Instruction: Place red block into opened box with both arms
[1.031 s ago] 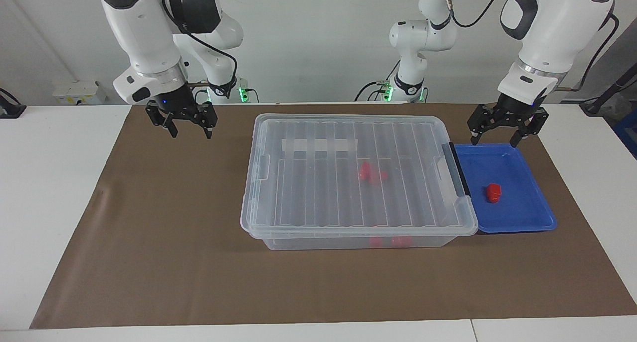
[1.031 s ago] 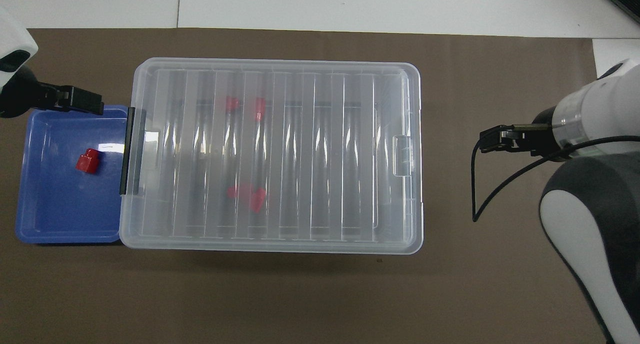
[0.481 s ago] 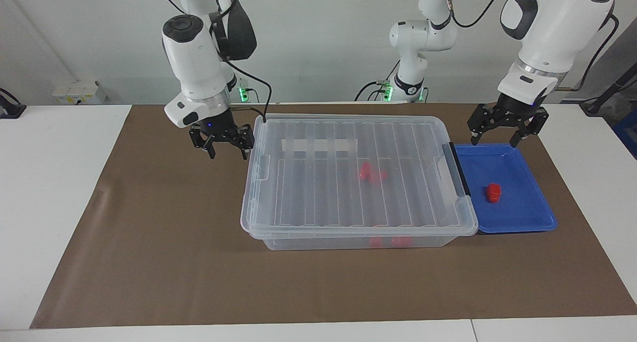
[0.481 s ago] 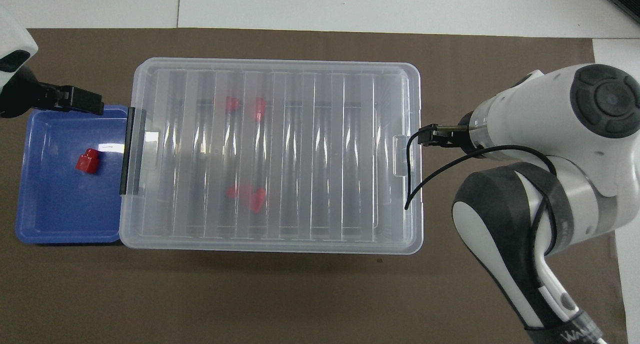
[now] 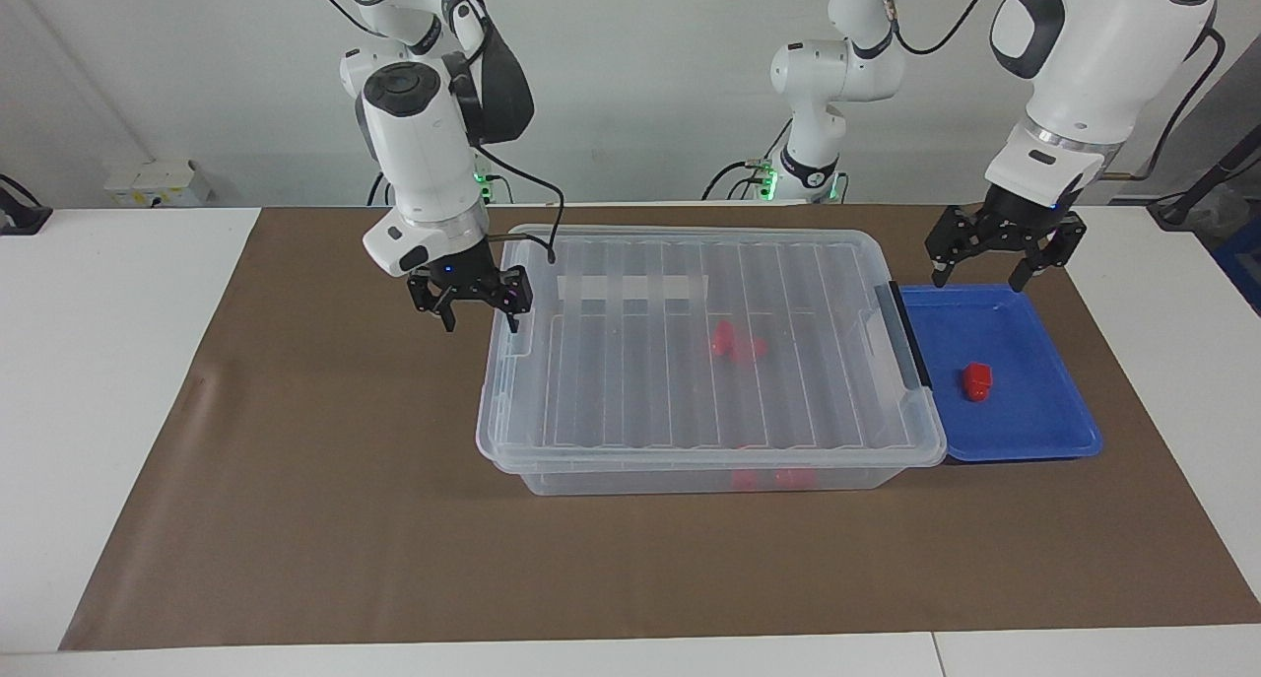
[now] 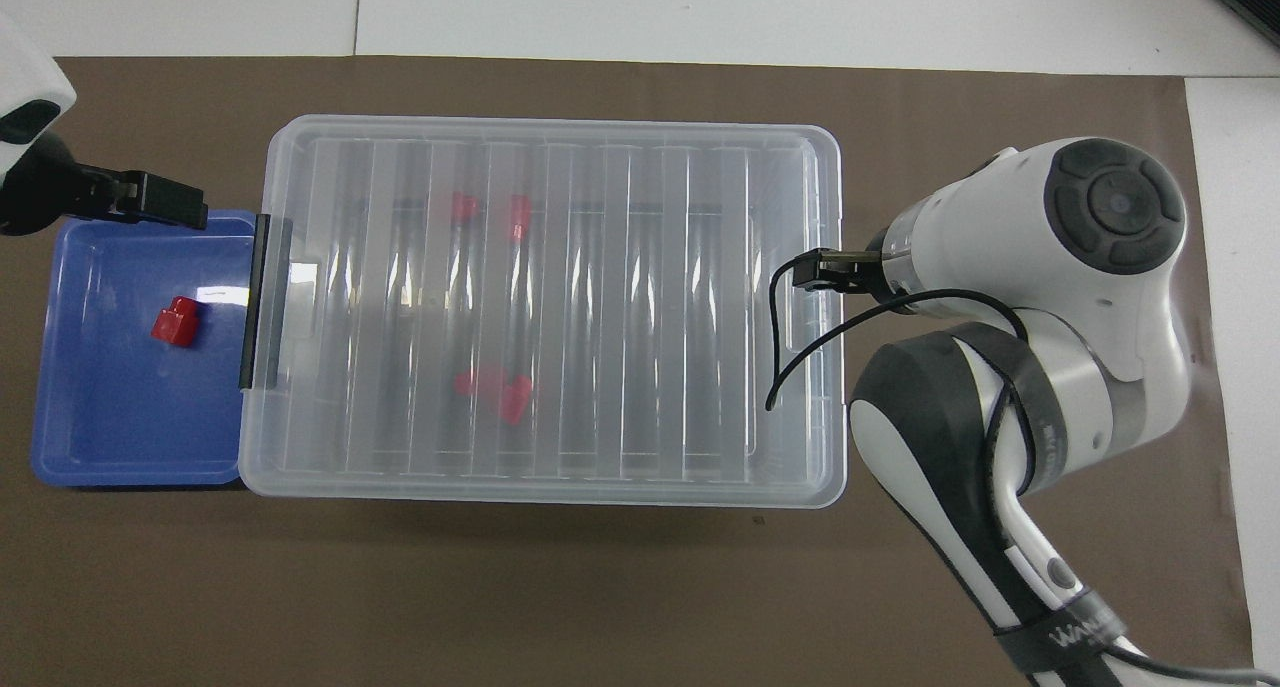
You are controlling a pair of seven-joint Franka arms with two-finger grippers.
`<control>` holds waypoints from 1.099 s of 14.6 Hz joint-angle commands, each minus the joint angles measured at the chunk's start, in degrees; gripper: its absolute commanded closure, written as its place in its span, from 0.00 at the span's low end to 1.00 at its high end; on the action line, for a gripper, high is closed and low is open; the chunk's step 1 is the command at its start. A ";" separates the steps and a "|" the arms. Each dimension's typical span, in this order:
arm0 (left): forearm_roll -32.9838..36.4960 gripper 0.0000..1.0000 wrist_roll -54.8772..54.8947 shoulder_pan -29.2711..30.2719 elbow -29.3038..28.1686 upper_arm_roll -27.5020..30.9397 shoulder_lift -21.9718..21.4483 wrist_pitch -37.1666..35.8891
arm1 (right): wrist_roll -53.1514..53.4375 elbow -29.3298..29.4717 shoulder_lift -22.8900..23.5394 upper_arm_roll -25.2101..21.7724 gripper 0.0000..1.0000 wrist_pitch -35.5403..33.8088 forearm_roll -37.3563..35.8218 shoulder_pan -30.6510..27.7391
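A small red block [image 5: 976,380] [image 6: 175,323] lies in a shallow blue tray [image 5: 1034,440] [image 6: 130,447]. The tray sits beside the box at the left arm's end. The box [image 5: 709,452] [image 6: 540,494] is a large clear bin, and its ribbed lid lies flat on it. My left gripper [image 5: 978,283] [image 6: 185,207] hangs open over the tray. My right gripper [image 5: 481,324] [image 6: 810,270] is open at the box's other end. One of its fingers is over the lid's edge tab and the other is outside it. Nothing is held.
More red blocks [image 5: 737,344] [image 6: 490,387] show through the lid inside the box. A black latch [image 5: 908,337] [image 6: 255,317] closes the end beside the tray. A white reflection is on the lid. A brown mat [image 5: 325,519] covers the table.
My right gripper has swung in from over the bare mat and come down to the box's end. The left arm, the tray and the red block have stayed put.
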 commanded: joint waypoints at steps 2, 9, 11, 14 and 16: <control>-0.45 0.00 -0.50 -0.23 -2.72 0.39 -1.85 -0.85 | 0.38 -3.91 -0.99 0.02 0.07 1.22 0.84 -0.35; -0.36 0.00 -0.59 2.30 -6.67 0.57 -4.31 0.54 | -2.77 -4.88 -1.43 -0.07 0.07 1.14 0.84 -3.86; -0.28 0.00 0.29 5.20 -11.05 0.57 -5.19 9.90 | -3.75 -5.06 -1.43 -0.07 0.06 1.14 0.84 -4.66; -0.28 0.00 2.82 8.81 -16.69 0.57 -5.38 19.51 | -6.02 -5.06 -1.35 -0.07 0.04 1.14 0.84 -7.55; -0.28 0.00 10.09 9.87 -19.50 0.66 -4.41 26.36 | -10.24 -5.06 -1.35 -0.07 0.04 0.79 0.84 -9.66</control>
